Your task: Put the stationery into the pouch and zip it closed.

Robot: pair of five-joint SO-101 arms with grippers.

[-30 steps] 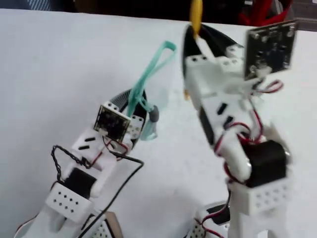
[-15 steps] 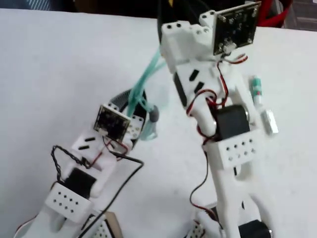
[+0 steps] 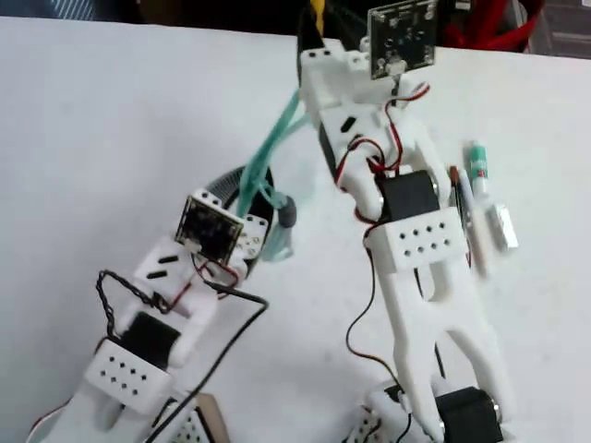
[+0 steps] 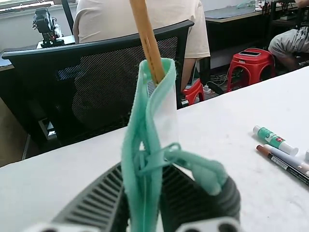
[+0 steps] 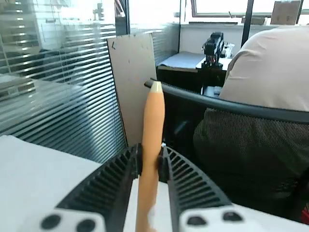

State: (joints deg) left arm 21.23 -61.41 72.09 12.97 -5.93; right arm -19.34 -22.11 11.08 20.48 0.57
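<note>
We are looking into an office: a black mesh chair (image 4: 91, 77) is standing at the white table's (image 4: 222, 121) far edge, window blinds (image 5: 53, 72) are hanging behind, and a desk (image 4: 231, 12) is standing beyond.

We see a pouch (image 4: 147, 159) edged in teal woven cloth, its side pale and smooth. The orange pencil (image 5: 150, 145) looks matt. The right gripper (image 5: 149, 164) is ribbed black plastic, the bench (image 3: 111, 120) smooth matt white, the glue stick (image 4: 273, 139) glossy plastic.
</note>
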